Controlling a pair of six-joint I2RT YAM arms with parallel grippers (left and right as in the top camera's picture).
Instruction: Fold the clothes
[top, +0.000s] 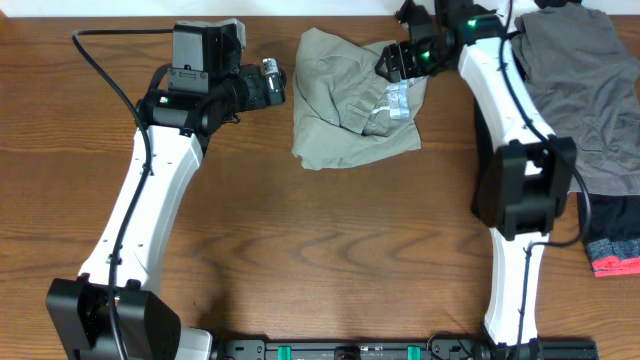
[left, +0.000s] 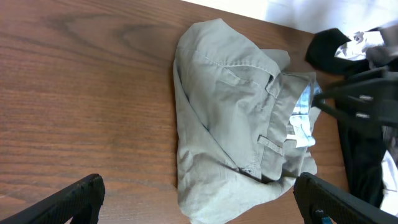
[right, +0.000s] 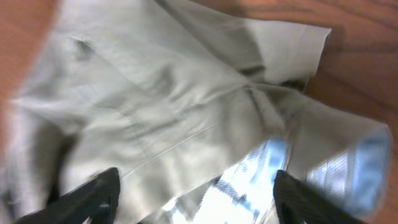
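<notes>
The clothes (top: 345, 105) are a pale khaki-green garment lying bunched and partly folded on the table's far middle, with whitish pocket lining (top: 392, 105) showing on its right side. My left gripper (top: 276, 84) hovers just left of the garment, open, with both fingertips (left: 71, 199) wide apart and nothing between them. In the left wrist view the clothes (left: 236, 124) lie ahead of the left gripper (left: 199, 208). My right gripper (top: 392, 62) is over the garment's upper right corner. Close above the cloth (right: 161, 93) and the lining (right: 261, 180), the right gripper (right: 199, 202) stands open and holds nothing.
A darker grey garment (top: 590, 90) lies at the far right of the table. A black garment with a red band (top: 612, 245) lies nearer on the right edge. Bare wood table (top: 330, 240) stretches in front of the clothes.
</notes>
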